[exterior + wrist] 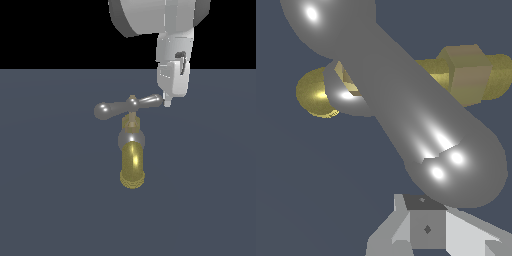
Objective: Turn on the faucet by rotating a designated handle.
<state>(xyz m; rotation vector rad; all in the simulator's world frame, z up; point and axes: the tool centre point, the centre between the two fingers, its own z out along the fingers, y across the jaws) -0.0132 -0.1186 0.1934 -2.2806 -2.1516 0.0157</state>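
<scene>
The faucet (132, 162) stands in the middle of the exterior view, its brass-yellow spout pointing toward the camera below a silver-grey collar. The handle (112, 109), a silver-grey crossbar on a brass hub, lies across the top of the stem. My gripper (167, 103) hangs from above with its fingertips right at the bulb on the exterior view's right end of the crossbar. Its fingers look shut, with nothing between them. In the wrist view the handle (421, 125) fills the picture, its near bulb just beyond my gripper (425, 204). The brass spout (316, 92) shows behind.
The faucet sits on a flat dark blue-grey floor (50, 200). The arm's large grey-white links (160, 15) fill the upper part of the exterior view above the handle.
</scene>
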